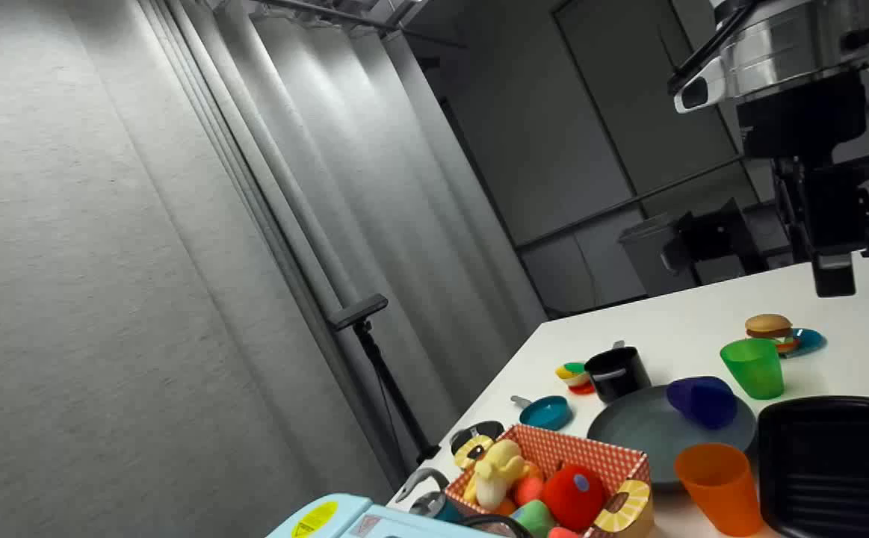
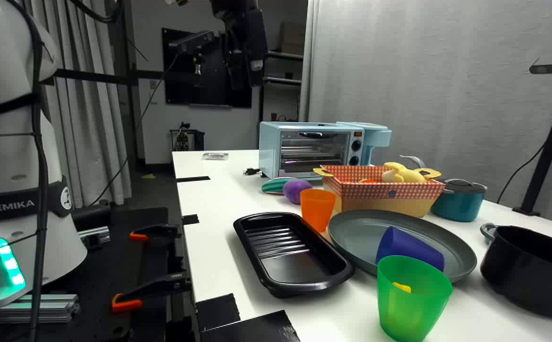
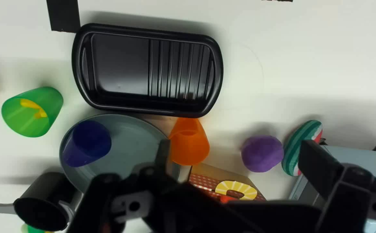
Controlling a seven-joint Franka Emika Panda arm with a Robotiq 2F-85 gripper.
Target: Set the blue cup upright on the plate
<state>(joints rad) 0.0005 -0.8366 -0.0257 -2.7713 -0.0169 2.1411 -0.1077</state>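
Observation:
The dark blue cup (image 1: 705,403) lies tipped on its side on the grey-blue plate (image 1: 621,430). Both also show in an exterior view, with the cup (image 2: 409,249) toward one end of the plate (image 2: 359,232). In the wrist view, the cup (image 3: 87,142) is on the left part of the plate (image 3: 133,145), whose lower right is partly hidden by a finger. My gripper (image 3: 239,160) is open and empty, its fingers wide apart. It hangs high above the table, away from the cup, in both exterior views (image 1: 834,278) (image 2: 247,78).
A black baking tray (image 3: 120,64), an orange cup (image 3: 189,142), a green cup (image 3: 32,111) and a black pot (image 3: 47,202) stand close around the plate. A checked basket of toys (image 2: 389,202), a purple toy (image 2: 297,190) and a toaster oven (image 2: 311,147) stand farther off.

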